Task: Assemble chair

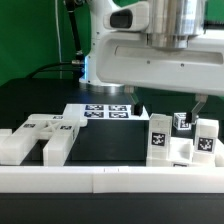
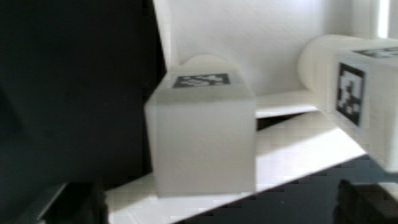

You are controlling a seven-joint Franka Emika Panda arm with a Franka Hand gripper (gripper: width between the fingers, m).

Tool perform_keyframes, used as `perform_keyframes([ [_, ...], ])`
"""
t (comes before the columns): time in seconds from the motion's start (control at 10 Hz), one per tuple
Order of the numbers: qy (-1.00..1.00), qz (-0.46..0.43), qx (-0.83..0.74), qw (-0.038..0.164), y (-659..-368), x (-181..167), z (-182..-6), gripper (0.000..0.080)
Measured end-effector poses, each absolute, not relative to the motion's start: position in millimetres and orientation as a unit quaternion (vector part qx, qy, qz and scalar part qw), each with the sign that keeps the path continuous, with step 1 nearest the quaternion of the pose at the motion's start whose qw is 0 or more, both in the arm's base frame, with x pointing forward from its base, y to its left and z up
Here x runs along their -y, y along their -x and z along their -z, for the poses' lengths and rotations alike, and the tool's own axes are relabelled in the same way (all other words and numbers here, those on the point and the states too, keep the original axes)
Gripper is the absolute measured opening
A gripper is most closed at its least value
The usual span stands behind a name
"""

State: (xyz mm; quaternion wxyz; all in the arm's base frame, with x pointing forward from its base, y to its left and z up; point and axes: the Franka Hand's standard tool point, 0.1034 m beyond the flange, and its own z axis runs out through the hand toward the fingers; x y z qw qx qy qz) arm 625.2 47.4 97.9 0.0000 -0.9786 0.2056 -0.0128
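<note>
The chair is in loose white tagged pieces. A broad slotted piece (image 1: 45, 135) lies at the exterior view's left. Several upright blocks (image 1: 160, 138) stand clustered at its right. My gripper (image 2: 217, 203) hangs over that cluster, and both dark fingers show above the blocks. In the wrist view a white block (image 2: 199, 135) with a tag on top stands between my two fingers (image 2: 64, 205), apart from both. A rounded tagged piece (image 2: 356, 85) stands beside it. The gripper is open and holds nothing.
The marker board (image 1: 105, 109) lies on the black table behind the parts. A long white border rail (image 1: 100, 180) runs along the front edge. The arm's white body (image 1: 150, 55) fills the upper right.
</note>
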Motion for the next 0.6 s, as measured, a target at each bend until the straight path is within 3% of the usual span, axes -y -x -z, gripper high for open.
perform_keyframes([
  [0.2,0.980,0.024,-0.200,0.005,-620.0,-54.5,-105.7,0.0648],
  [0.6,0.977,0.026,-0.213,0.011,-612.3,-54.6,-103.9,0.0648],
])
